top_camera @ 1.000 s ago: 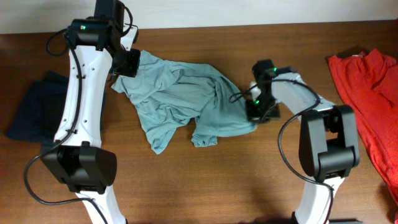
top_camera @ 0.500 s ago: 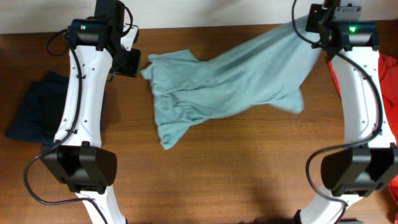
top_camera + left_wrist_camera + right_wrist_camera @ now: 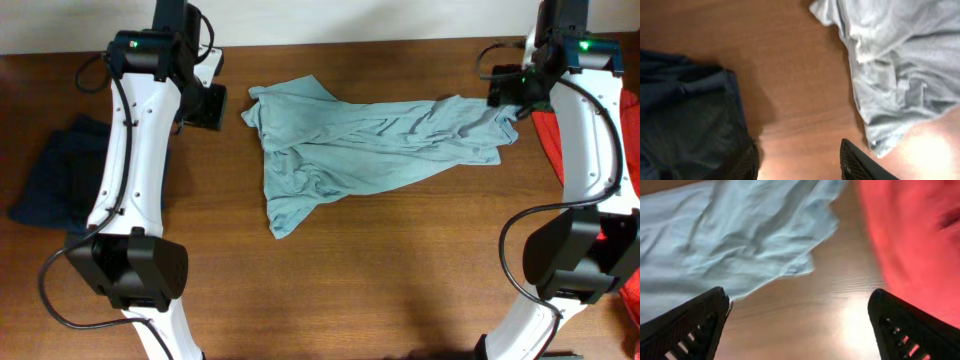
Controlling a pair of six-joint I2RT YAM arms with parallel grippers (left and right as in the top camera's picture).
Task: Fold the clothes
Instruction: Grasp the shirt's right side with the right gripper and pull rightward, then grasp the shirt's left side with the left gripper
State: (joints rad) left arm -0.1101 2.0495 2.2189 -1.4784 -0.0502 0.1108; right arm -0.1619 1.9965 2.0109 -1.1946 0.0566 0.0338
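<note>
Pale blue-green cloth, thin and heavily creased: the garment (image 3: 380, 145) lies stretched across the far half of the wooden table (image 3: 400, 290). It reaches from just beside the left arm to the right arm, and one narrower part trails toward the near edge on the left. It lies flat but not smooth, with ridges running along its length and the right end bunched.

The left claw (image 3: 799, 147) hangs over bare wood between the navy clothes (image 3: 45, 180) and the garment's left edge. Its fingers are apart, with nothing between them. The right claw (image 3: 799, 295) hovers near the garment's right end, jaws spread wide and empty, and the red clothing (image 3: 910, 240) lies just beside it on the outer side. Neither claw touches the cloth.

Judged from its wrinkles and drape, the fabric is light, limp and not at all fragile. It should give no resistance and hold no shape, sagging and swinging from whatever point it is lifted by. A pinch in the middle would probably only raise a peak and drag new creases in.

The better holds look to be the outer corners and hems: the upper left corner by the left claw and the bunched right end by the right. Each should be nipped low against the wood so that a single edge is caught. On the right the red clothing lies close enough to be snagged by mistake.
</note>
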